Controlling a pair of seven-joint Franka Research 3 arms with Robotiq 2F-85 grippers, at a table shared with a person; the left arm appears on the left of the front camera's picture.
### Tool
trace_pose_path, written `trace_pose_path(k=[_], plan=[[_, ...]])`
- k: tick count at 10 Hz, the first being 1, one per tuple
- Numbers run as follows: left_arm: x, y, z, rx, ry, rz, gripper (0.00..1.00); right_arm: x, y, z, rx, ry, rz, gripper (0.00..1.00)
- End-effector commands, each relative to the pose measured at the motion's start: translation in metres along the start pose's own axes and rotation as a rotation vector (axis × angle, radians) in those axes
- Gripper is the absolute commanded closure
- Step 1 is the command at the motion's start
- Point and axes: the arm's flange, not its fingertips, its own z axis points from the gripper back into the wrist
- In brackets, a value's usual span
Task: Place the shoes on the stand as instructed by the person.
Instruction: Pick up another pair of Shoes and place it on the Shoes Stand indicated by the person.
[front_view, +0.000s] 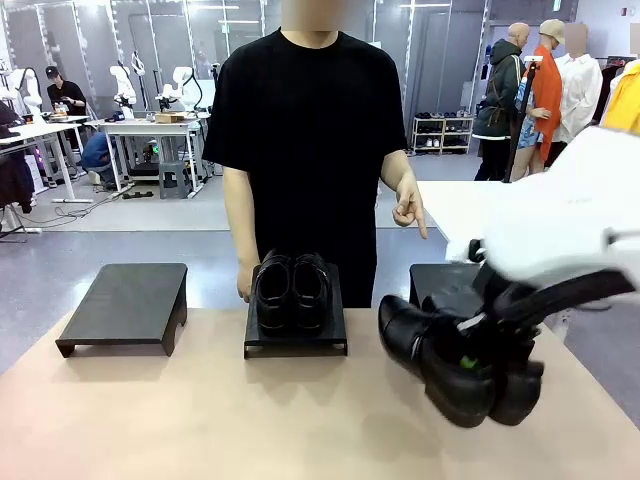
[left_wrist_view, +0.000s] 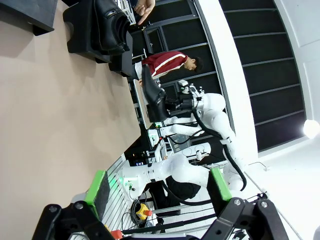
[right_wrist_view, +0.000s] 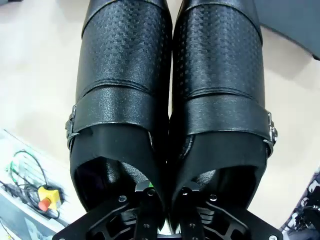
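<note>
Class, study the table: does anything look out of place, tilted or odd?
Only the pair of shoes in the right gripper: it hangs tilted in the air above the table, on no stand. The other pair sits straight on the middle stand.

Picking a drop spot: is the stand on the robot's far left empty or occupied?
Empty. The left stand shows a bare dark top, while a pair of shoes sits on the middle stand.
</note>
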Motion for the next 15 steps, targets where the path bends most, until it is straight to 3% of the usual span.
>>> trace_pose_path(k=[1, 4, 9, 10, 11, 15], plan=[[-0.003, -0.002, 0.0, -0.014, 0.004, -0.016, 0.0, 0.008, -0.003, 0.028, 0.008, -0.047, -0.049, 1.0], [-0.003, -0.002, 0.0, -0.014, 0.004, -0.016, 0.0, 0.0, -0.012, 0.042, 0.009, -0.09, -0.064, 1.0], [-0.003, -0.002, 0.0, -0.014, 0.004, -0.016, 0.0, 0.006, -0.022, 0.036, 0.024, -0.059, -0.038, 1.0], [-0.003, -0.002, 0.0, -0.014, 0.004, -0.016, 0.0, 0.003, -0.022, 0.028, 0.03, -0.039, -0.035, 0.92], [-0.003, -0.002, 0.0, -0.014, 0.004, -0.016, 0.0, 0.02, -0.039, 0.045, 0.075, -0.061, -0.066, 0.92], [-0.003, -0.002, 0.0, -0.014, 0.004, -0.016, 0.0, 0.074, -0.086, 0.067, -0.009, -0.146, -0.101, 0.92]])
